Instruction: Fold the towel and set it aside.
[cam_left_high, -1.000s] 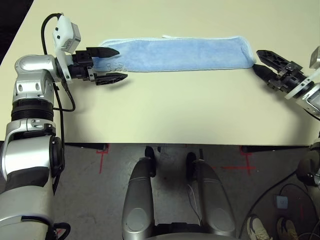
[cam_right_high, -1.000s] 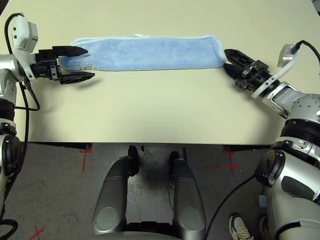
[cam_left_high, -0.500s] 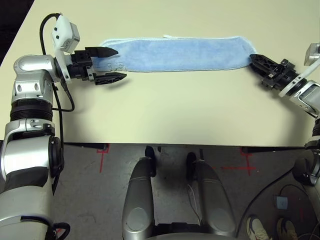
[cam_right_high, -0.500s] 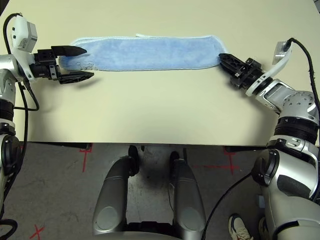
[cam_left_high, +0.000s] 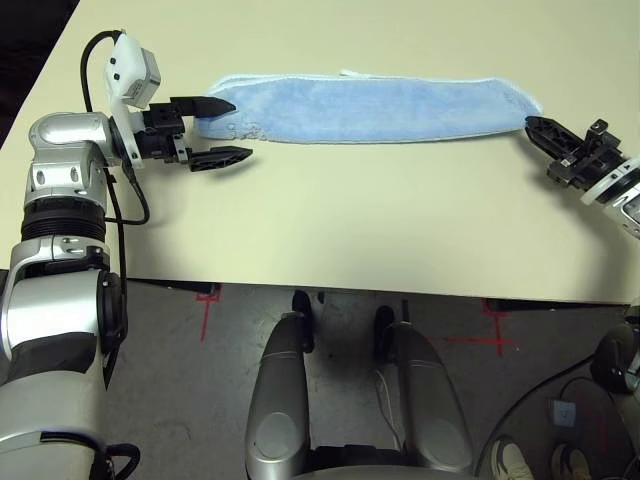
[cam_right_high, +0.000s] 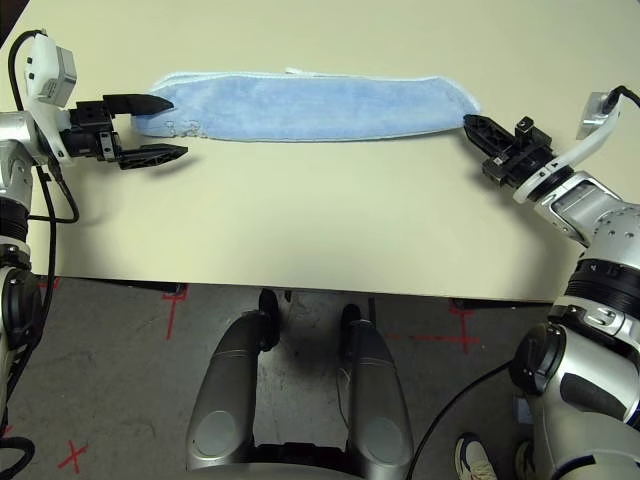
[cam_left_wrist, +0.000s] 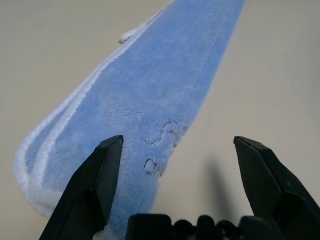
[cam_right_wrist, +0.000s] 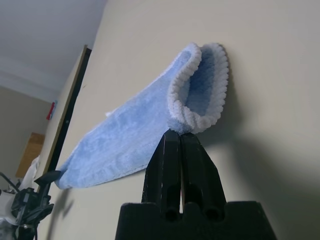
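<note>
Right gripper (cam_right_high: 478, 127) has gone from spread beside the towel (cam_left_high: 370, 97) to clamped on its right-end corner and is pulling outward; towel lies as a long folded strip across the far table (cam_left_high: 380, 220). Left gripper (cam_left_high: 226, 128) sits wide open straddling the printed end, gripping nothing; risk: with that end unpinned, the strip drags or the thin pinch slips. Right wrist view shows the end lifted into a loop, flat-looking from the head; left wrist view shows the print (cam_left_wrist: 162, 145).

Spread jaws straddle the towel (cam_left_wrist: 150, 100) end — dark print between.
</note>
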